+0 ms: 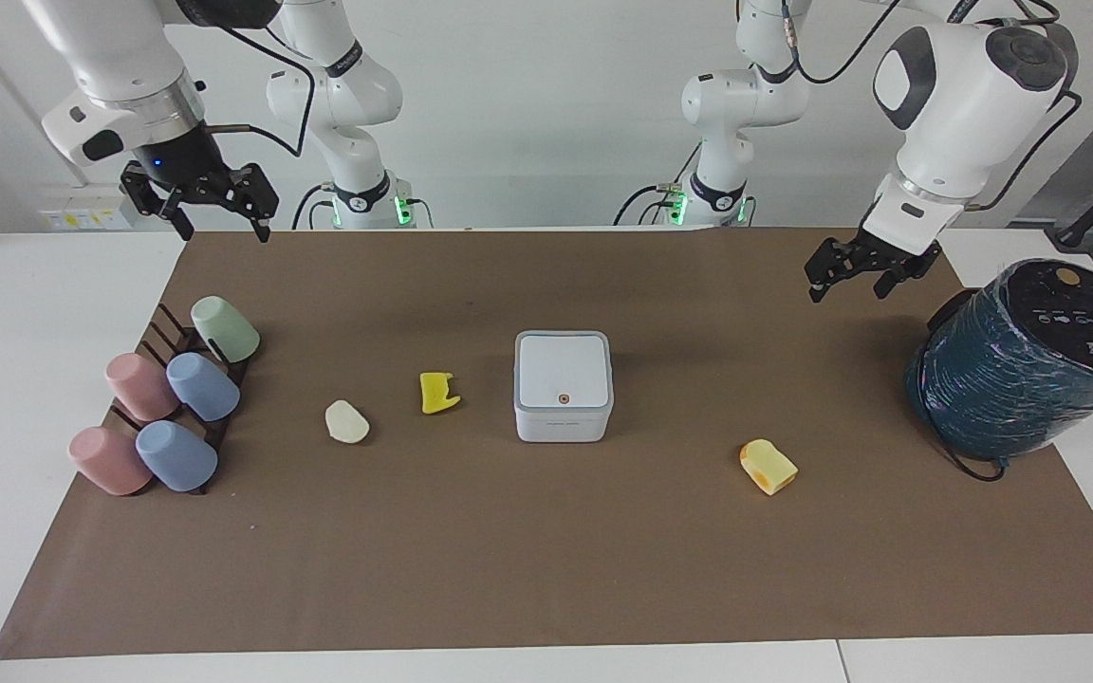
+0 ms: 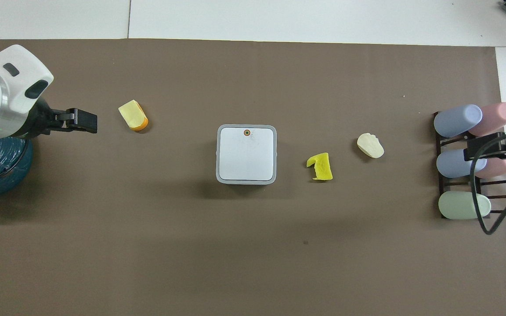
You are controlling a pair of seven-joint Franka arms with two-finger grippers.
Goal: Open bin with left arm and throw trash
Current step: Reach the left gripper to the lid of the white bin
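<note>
Facing view: your bin point(image 1: 563, 384) sits lid-down, mid-mat, untouched.
Your left gripper point(image 1: 850, 285) hangs spread and empty over the mat near the teal cylinder point(image 1: 1021, 365), well apart from the bin; your right gripper point(image 1: 221, 226), likewise spread, waits above the cup rack point(image 1: 181, 379).

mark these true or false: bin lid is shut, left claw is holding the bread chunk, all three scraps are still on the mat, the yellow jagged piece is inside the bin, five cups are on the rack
1. The bin has its lid shut. True.
2. The left claw holds the bread-like chunk. False: the claw is open and empty, up over the mat; the chunk lies on the mat.
3. All three scraps lie on the mat. True: the chunk, the yellow jagged piece and the cream oval lump.
4. The yellow jagged piece is inside the bin. False: it lies on the mat beside the bin, toward the right arm's end.
5. Five cups sit on the rack. True.
</note>
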